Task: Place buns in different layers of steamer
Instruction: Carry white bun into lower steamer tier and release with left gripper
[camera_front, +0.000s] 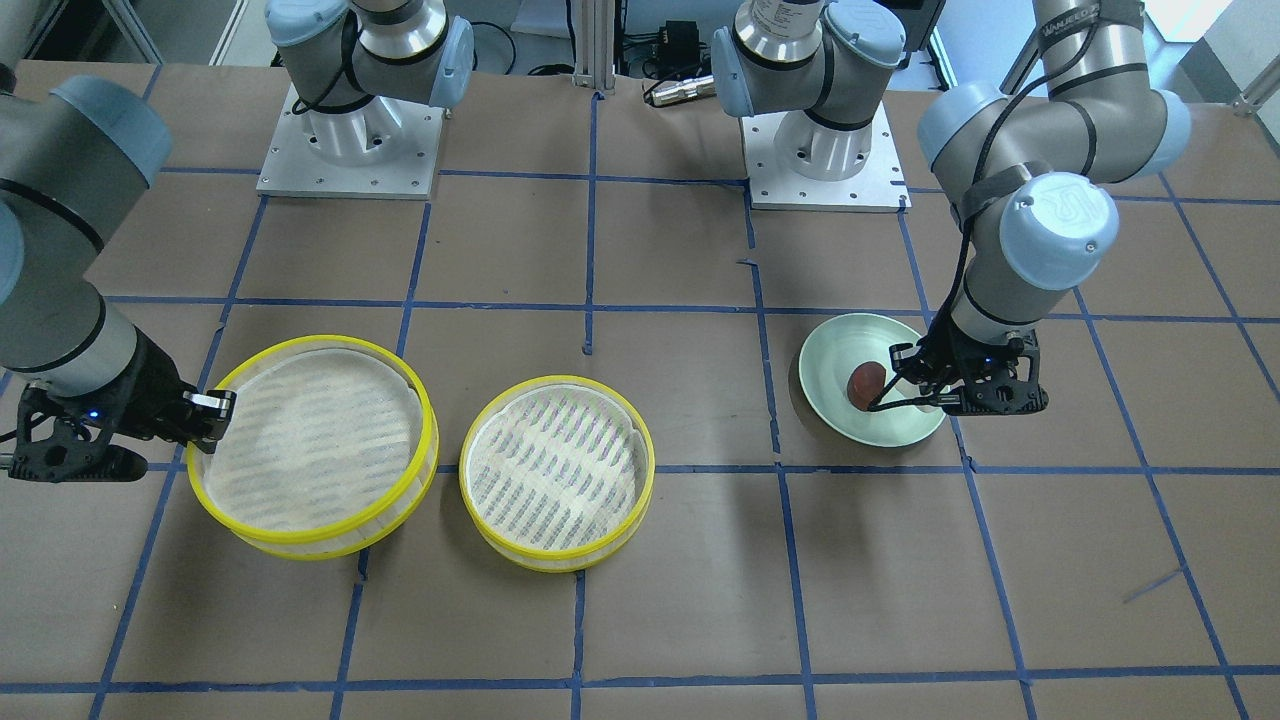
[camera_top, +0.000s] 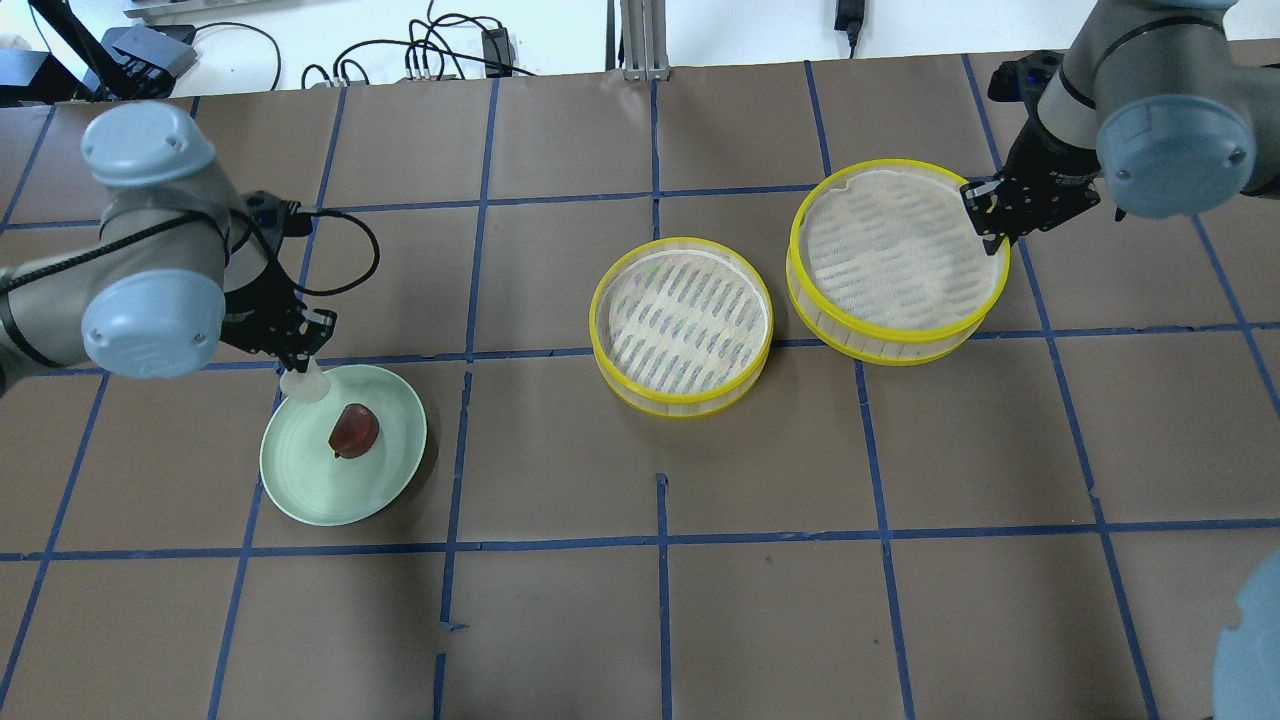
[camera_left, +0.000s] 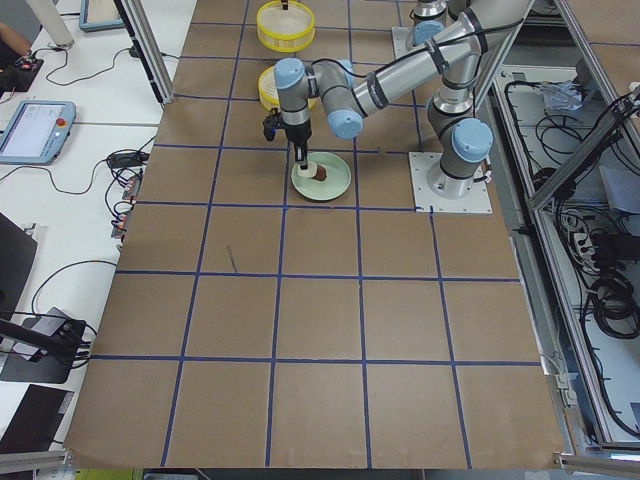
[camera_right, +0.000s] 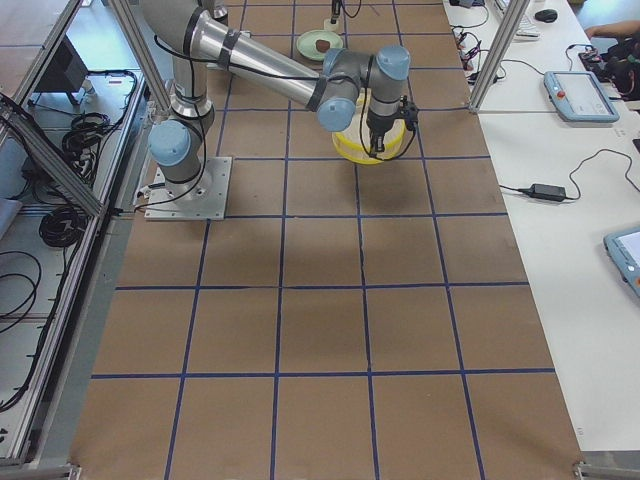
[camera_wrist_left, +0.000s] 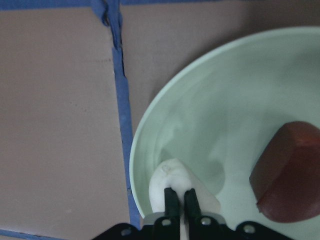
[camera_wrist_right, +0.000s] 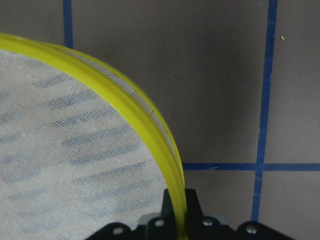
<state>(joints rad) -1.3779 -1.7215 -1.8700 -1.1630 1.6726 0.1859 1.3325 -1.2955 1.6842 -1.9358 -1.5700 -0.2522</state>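
My left gripper (camera_top: 303, 368) is shut on the white bun (camera_wrist_left: 172, 177), which is held up over the edge of the pale green plate (camera_top: 310, 490). The reddish-brown oval bun (camera_top: 354, 430) lies in the plate's middle, below the gripper and apart from it. My right gripper (camera_top: 985, 215) is shut on the yellow rim of the larger steamer tray (camera_top: 898, 262), which looks slightly tilted. In the right wrist view the fingers (camera_wrist_right: 192, 200) pinch that rim. The second steamer tray (camera_top: 681, 325) rests on the table beside it. Both trays hold nothing.
The table is brown paper with a grid of blue tape (camera_top: 660, 540). The two arm bases (camera_front: 350, 140) stand at the robot's side. Cables and a small device (camera_front: 680, 92) lie at that edge.
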